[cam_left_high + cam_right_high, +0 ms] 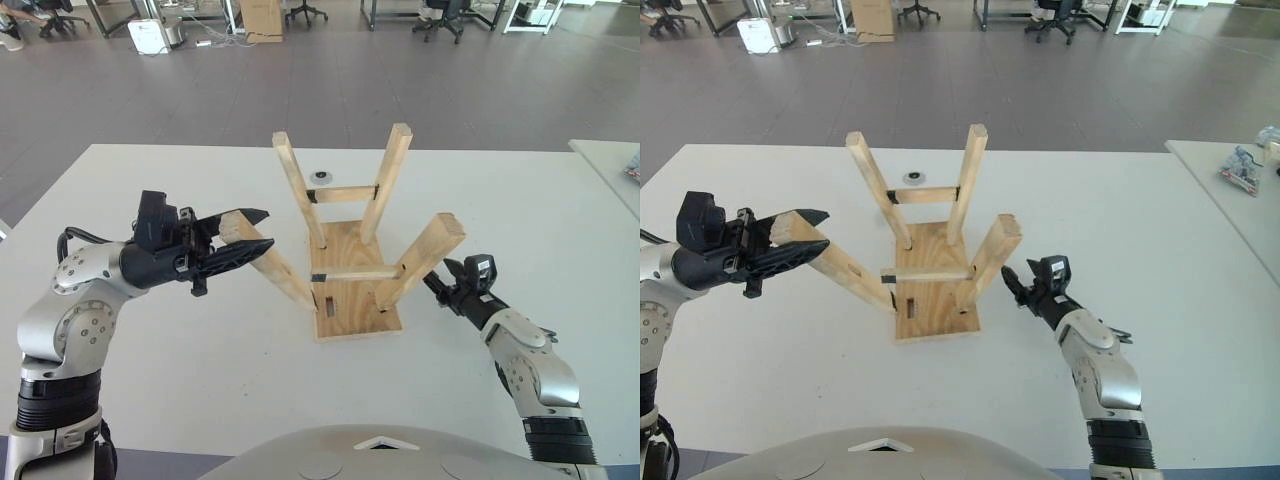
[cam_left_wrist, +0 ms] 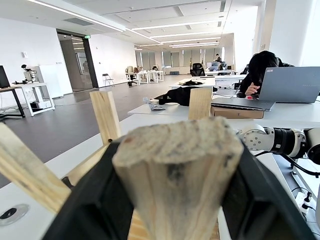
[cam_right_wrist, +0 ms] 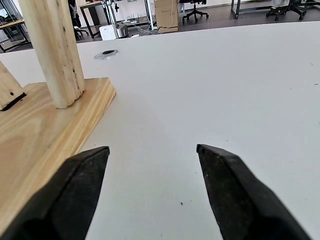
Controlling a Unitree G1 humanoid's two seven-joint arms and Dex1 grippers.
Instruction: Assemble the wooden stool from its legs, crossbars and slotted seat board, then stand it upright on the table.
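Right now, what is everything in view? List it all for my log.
table: one, white, under everything.
seat board: one, pale wood, flat on the table, centre.
legs: four, pale wood, standing up from the seat board, splayed outward.
crossbars: two, pale wood, the far one joining a pair of legs, the near one fixed only to the near-right leg.
grommet: one, metal, in the table behind the seat board.
side table: one, white, far right, separate.
office chairs: several, black, on the floor far behind.
left pincer: one, black, shut on the top end of the near-left leg.
right pincer: one, black, open, low over the table beside the seat board's right edge.
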